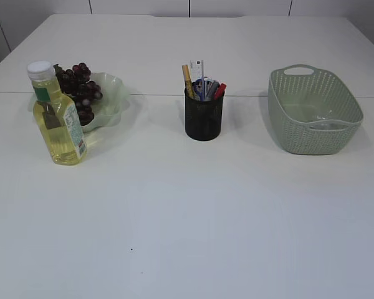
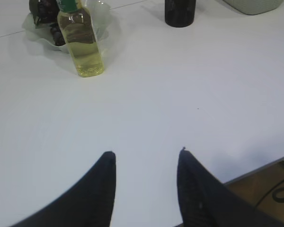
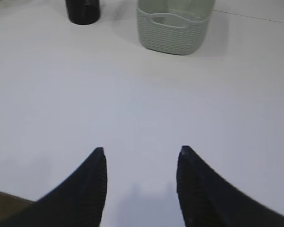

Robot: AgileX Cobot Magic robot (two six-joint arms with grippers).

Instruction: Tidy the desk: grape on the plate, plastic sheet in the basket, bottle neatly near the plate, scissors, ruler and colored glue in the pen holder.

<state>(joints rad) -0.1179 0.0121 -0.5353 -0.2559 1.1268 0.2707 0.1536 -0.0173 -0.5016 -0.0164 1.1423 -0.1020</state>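
A dark grape bunch (image 1: 80, 88) lies on the pale green plate (image 1: 115, 99) at the far left. Upright just in front of the plate stands the bottle (image 1: 57, 115) of yellow liquid with a white cap. The black mesh pen holder (image 1: 203, 116) at the centre holds a ruler (image 1: 187, 81), glue sticks and other items; I cannot make out the scissors among them. A clear plastic sheet (image 1: 315, 115) lies inside the green basket (image 1: 311, 140) on the right. Neither gripper shows in the exterior view. My left gripper (image 2: 146, 153) and right gripper (image 3: 139, 150) are open and empty over bare table near its front edge.
The white table (image 1: 187, 218) stretches from the objects' row to the front. In the left wrist view the table's edge (image 2: 260, 165) and floor cables appear at the lower right. The bottle (image 2: 81, 42) and pen holder (image 2: 180, 13) lie far ahead of the left gripper; the basket (image 3: 173, 28) is far ahead of the right.
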